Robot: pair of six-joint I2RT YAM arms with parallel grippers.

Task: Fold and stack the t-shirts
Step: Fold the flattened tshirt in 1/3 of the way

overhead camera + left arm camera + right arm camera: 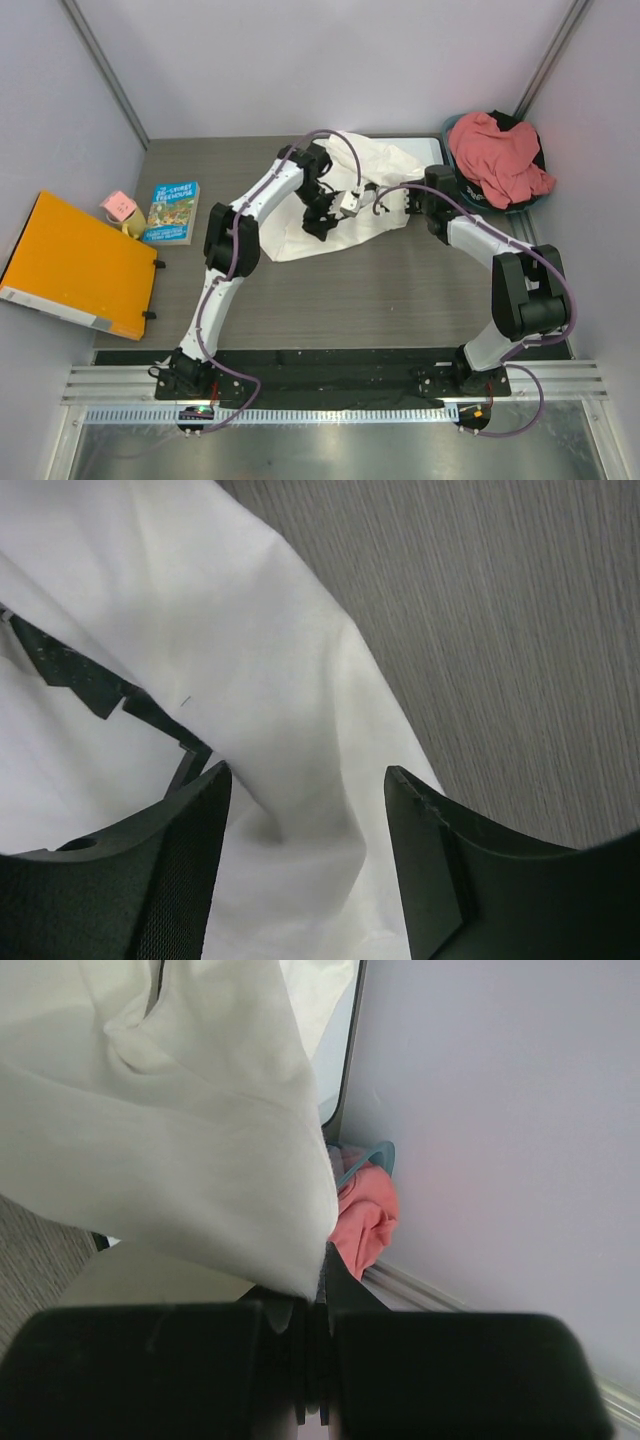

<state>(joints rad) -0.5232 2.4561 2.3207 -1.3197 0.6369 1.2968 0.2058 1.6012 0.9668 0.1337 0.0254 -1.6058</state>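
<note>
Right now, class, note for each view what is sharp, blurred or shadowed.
Top external: even light, sharp, soft shadows on the table. Left wrist: wood grain crisp, left gripper dark and soft-edged, folds of the white t-shirt shadowed. Right wrist: right gripper a blurred black mass; salmon t-shirt slightly soft.

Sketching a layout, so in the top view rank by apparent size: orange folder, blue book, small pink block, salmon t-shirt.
Largest to smallest:
flat orange folder
crumpled salmon-pink cloth t-shirt
blue paperback book
small pink block
</note>
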